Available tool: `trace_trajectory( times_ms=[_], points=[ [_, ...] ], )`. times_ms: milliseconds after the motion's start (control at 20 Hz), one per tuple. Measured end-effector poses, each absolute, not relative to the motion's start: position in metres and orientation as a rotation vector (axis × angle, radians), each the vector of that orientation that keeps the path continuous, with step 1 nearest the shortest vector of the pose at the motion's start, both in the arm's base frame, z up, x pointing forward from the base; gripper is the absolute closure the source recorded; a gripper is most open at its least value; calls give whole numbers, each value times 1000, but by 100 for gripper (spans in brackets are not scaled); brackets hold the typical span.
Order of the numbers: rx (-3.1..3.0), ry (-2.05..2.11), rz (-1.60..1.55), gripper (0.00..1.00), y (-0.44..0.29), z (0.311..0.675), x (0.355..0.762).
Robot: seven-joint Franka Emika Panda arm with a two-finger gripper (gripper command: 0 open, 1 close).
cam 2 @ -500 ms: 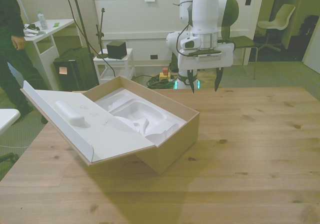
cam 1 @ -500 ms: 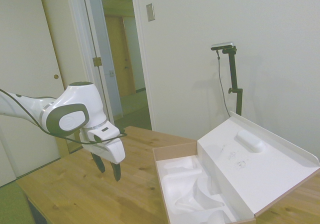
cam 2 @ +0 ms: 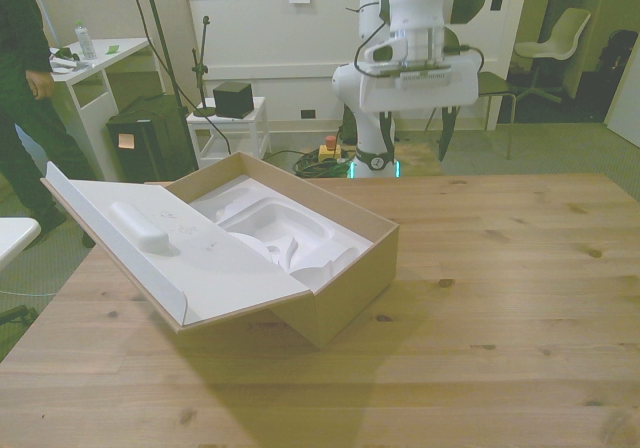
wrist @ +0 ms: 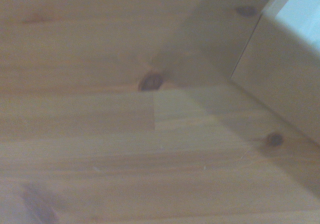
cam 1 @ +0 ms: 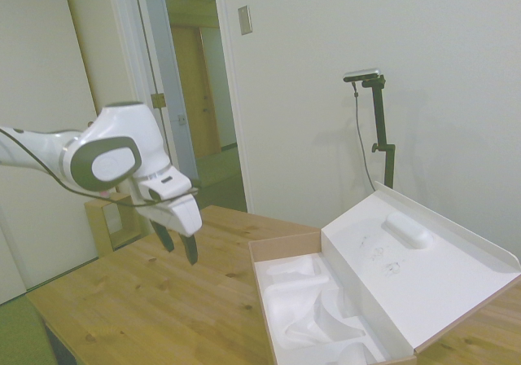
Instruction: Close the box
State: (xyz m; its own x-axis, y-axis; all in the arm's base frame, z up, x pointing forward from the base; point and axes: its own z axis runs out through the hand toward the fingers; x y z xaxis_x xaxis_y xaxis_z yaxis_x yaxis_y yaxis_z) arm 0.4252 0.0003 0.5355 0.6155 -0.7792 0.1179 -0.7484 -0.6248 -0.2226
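The box [cam 2: 345,280] lies open on the wooden table, brown outside and white inside, with a moulded white tray insert [cam 2: 285,230]. Its wide lid [cam 2: 185,258] leans back toward the front view's left and carries a raised oblong bump [cam 2: 140,225]. In the side view the box [cam 1: 281,247] is at lower right and its lid [cam 1: 415,271] slopes up to the right. My gripper [cam 1: 180,252] hangs open and empty above the table, apart from the box, to its left in the side view. The front view has the gripper [cam 2: 414,140] high behind the box's far right corner. A brown box wall [wrist: 285,91] crosses the wrist view.
A person [cam 2: 22,88] stands at the front view's left beside a white desk [cam 2: 85,73]. Behind the table are a white stool with a black cube [cam 2: 232,98] and a chair [cam 2: 555,48]. Bare table [cam 2: 500,298] stretches to the front view's right.
The gripper has risen almost straight up, still open. The box and lid have not moved.
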Motion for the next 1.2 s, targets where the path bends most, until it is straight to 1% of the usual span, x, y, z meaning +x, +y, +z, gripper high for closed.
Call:
trace_trajectory(
  times_ms=[150, 300, 600, 800, 1200],
  points=[
    [-2607, 1329, -385, 0, -27, 580, 433],
    [-2524, 1416, -442, 0, -72, 605, 442],
    [-2419, 1561, -534, 0, -194, 628, 460],
    [-2368, 1630, -626, 0, -267, 650, 468],
    [-2246, 1767, -832, 0, -371, 687, 507]
  ],
)
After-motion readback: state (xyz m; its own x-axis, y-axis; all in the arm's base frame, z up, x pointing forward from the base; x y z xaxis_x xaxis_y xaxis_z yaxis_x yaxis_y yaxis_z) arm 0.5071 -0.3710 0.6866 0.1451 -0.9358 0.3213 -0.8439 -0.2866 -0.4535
